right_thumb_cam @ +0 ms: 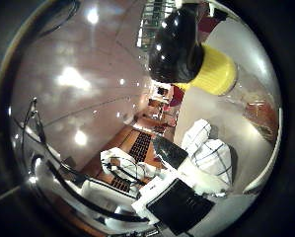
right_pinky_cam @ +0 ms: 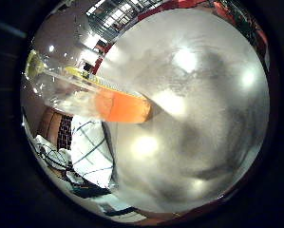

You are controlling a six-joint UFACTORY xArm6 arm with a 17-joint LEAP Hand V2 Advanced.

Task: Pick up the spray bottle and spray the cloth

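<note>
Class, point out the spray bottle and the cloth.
Spray bottle (right_pinky_cam: 122, 107): little finger side palm view, orange liquid in its clear body.
Cloth (right_thumb_cam: 213, 158): thumb side palm view, white fold with dark lines.

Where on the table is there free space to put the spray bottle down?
The grey table is bare over its wide stretch beyond the spray bottle. It is crowded near the table edge, where the white checked cloth lies beside the bottle.

a lab or workshop hall: glossy white worktable (right_pinky_cam: 213, 118), high ceiling lights (right_thumb_cam: 70, 76), dark monitor (right_thumb_cam: 181, 205).
</note>
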